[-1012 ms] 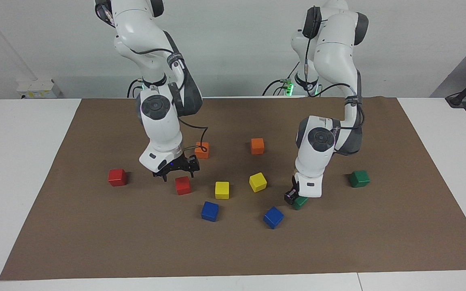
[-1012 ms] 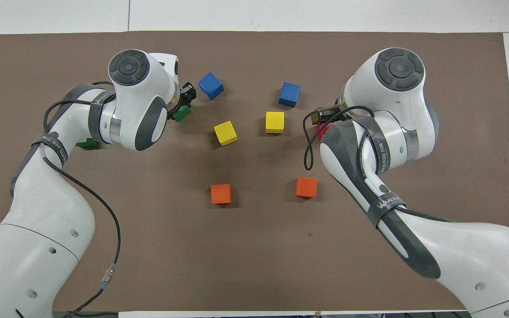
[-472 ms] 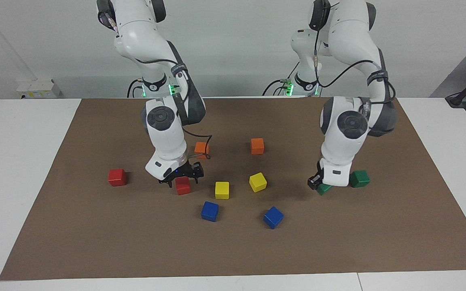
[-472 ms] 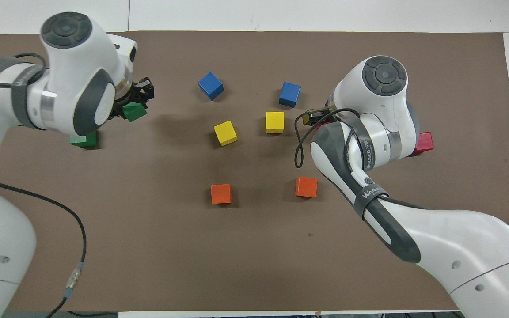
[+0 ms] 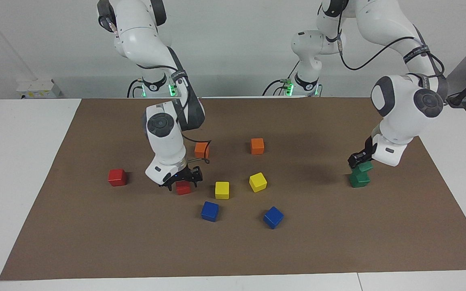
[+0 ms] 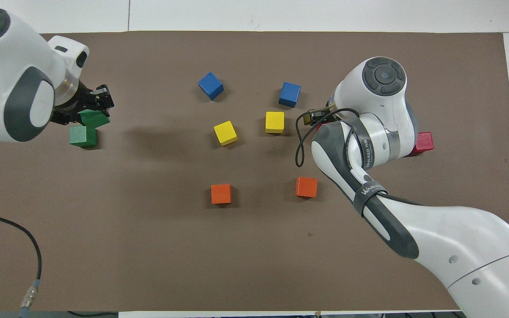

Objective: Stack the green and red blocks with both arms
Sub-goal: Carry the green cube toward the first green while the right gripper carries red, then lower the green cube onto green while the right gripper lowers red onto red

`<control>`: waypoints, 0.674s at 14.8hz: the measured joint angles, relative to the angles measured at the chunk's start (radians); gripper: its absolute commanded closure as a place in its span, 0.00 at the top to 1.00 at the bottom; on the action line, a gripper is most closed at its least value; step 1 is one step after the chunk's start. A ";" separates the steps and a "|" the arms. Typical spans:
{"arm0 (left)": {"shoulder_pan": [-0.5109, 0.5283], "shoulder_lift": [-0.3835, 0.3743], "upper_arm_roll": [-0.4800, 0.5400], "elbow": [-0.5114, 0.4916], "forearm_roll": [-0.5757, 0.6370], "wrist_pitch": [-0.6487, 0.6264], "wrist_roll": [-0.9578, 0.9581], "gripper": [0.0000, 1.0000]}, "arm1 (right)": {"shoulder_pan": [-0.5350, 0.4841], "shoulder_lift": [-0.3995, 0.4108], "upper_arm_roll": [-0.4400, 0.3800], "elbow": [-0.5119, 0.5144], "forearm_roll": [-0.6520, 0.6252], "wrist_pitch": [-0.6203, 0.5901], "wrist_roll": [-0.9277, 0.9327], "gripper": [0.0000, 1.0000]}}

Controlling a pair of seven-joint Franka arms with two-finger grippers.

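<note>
My left gripper (image 5: 360,161) is shut on a dark green block (image 5: 365,166) and holds it tilted, right over the second green block (image 5: 358,180) on the mat at the left arm's end. I cannot tell whether the two touch. The overhead view shows the same gripper (image 6: 90,110), held block (image 6: 94,119) and lower block (image 6: 82,137). My right gripper (image 5: 181,184) is open and low, its fingers just above a red block (image 5: 183,189). A second red block (image 5: 117,177) lies toward the right arm's end and also shows in the overhead view (image 6: 423,142).
On the brown mat (image 5: 95,226) lie two orange cubes (image 5: 202,150) (image 5: 257,146), two yellow cubes (image 5: 222,190) (image 5: 258,182) and two blue cubes (image 5: 210,211) (image 5: 273,217), all between the two grippers.
My left gripper has carried the green block toward the left arm's end, to over the second green block. My right gripper has come down toward the red block.
</note>
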 measured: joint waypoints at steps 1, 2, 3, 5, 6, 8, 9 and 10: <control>0.015 -0.001 0.000 -0.006 -0.004 0.002 0.048 0.00 | 0.000 0.003 0.001 -0.011 0.000 0.013 0.000 0.98; 0.027 -0.001 0.000 -0.012 -0.006 0.007 0.073 0.00 | 0.000 0.006 0.001 -0.021 0.000 0.024 0.000 0.98; 0.035 -0.001 0.000 -0.021 -0.007 0.019 0.088 0.00 | 0.000 0.008 0.001 -0.030 0.000 0.033 0.000 0.99; 0.042 -0.004 0.000 -0.050 -0.007 0.064 0.107 0.00 | 0.000 0.009 0.001 -0.043 0.000 0.035 0.000 0.98; 0.043 -0.005 0.000 -0.065 -0.007 0.085 0.114 0.00 | 0.000 0.009 0.001 -0.046 0.000 0.035 0.000 0.98; 0.051 -0.006 0.000 -0.081 -0.007 0.110 0.149 0.00 | 0.000 0.009 0.001 -0.054 0.000 0.038 0.000 0.90; 0.058 -0.006 0.000 -0.084 -0.007 0.115 0.176 0.00 | 0.000 0.010 0.001 -0.062 0.000 0.052 0.000 0.80; 0.063 -0.006 0.000 -0.086 -0.007 0.119 0.198 0.00 | 0.000 0.010 0.001 -0.074 0.000 0.070 0.000 0.65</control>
